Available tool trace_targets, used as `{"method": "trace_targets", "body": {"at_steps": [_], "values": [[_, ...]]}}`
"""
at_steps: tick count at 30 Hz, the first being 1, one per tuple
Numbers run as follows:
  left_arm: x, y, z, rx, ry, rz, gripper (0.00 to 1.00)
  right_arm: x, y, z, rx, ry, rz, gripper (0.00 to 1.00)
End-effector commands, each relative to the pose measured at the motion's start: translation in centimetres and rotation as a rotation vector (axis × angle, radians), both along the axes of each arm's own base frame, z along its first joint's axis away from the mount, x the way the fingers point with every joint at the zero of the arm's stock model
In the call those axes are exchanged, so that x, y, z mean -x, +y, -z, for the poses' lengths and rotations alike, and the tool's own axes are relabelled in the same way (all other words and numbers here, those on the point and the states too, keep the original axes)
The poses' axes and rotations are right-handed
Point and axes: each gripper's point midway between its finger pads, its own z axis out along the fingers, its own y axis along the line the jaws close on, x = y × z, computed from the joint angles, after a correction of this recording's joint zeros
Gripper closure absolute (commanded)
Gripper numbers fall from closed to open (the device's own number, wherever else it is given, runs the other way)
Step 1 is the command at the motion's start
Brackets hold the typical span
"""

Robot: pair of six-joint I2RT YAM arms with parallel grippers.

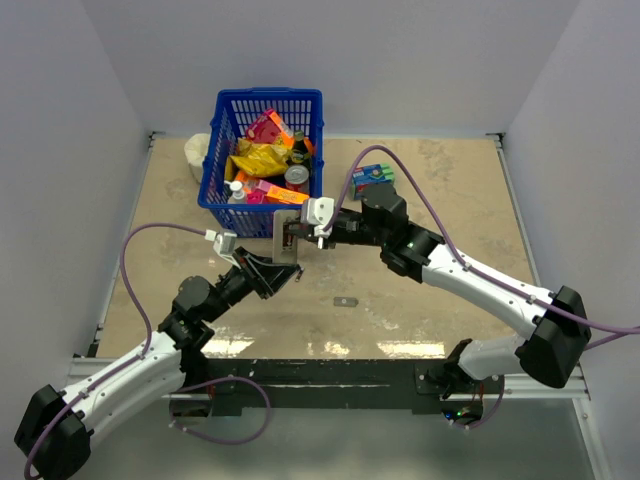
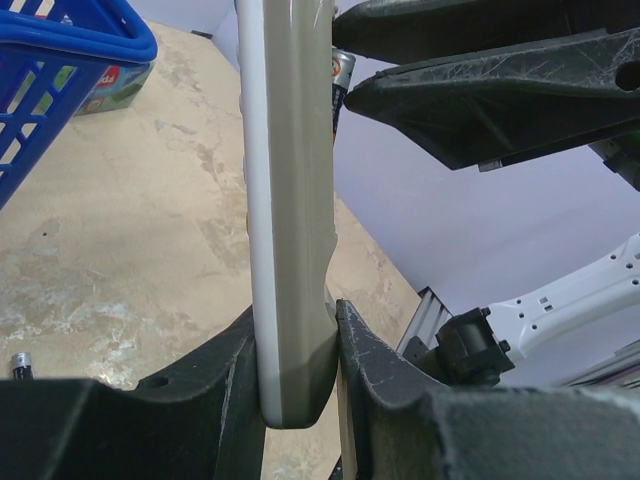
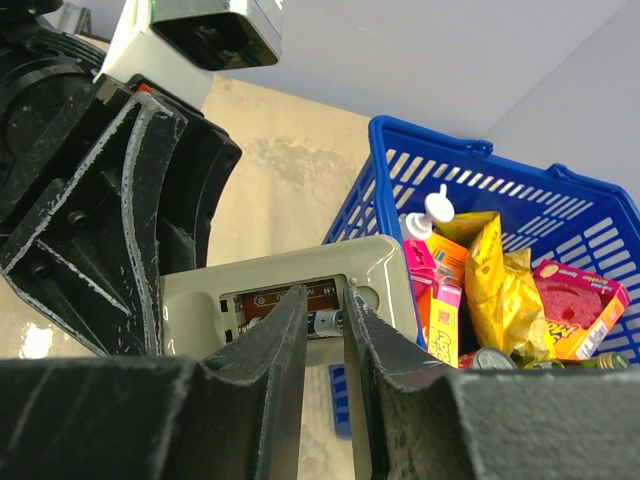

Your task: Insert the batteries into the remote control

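Observation:
My left gripper (image 2: 297, 350) is shut on the lower end of the grey remote control (image 2: 290, 200) and holds it upright above the table (image 1: 283, 262). In the right wrist view the remote's (image 3: 380, 265) open battery bay faces me, with one dark battery (image 3: 326, 322) lying across it. My right gripper (image 3: 325, 292) has its fingertips at that bay, a narrow gap apart, in front of the battery and not clamped on it. From above, the right gripper (image 1: 303, 230) meets the remote (image 1: 287, 238). A small dark cylinder with a pale tip (image 2: 18, 362) lies on the table.
A blue basket (image 1: 215, 150) full of packets and bottles stands just behind the remote. A blue-green box (image 1: 373, 177) lies to its right. A small grey flat piece (image 1: 346, 301) lies on the table in front of the arms. White walls close in both sides.

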Motion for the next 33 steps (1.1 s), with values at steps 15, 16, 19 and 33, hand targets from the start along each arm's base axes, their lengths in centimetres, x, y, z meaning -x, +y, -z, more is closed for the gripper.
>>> {"method": "trace_targets", "body": {"at_steps": [15,16,19,33], "values": [[1.5,1.3,-7.8,0.158,-0.268,-0.007,1.0,1.3,0.1,4.0,0.14,0.078,-0.094,0.88],[1.6,1.4,-8.1,0.168,-0.278,-0.011,1.0,1.4,0.0,4.6,0.149,0.086,-0.089,0.88],[2.0,2.0,-8.8,0.197,-0.31,-0.022,1.0,1.2,-0.4,5.4,0.151,0.094,-0.063,0.88],[5.2,1.7,-11.9,0.278,-0.463,0.106,1.0,2.0,-0.2,8.4,0.198,0.164,-0.11,1.0]]}}
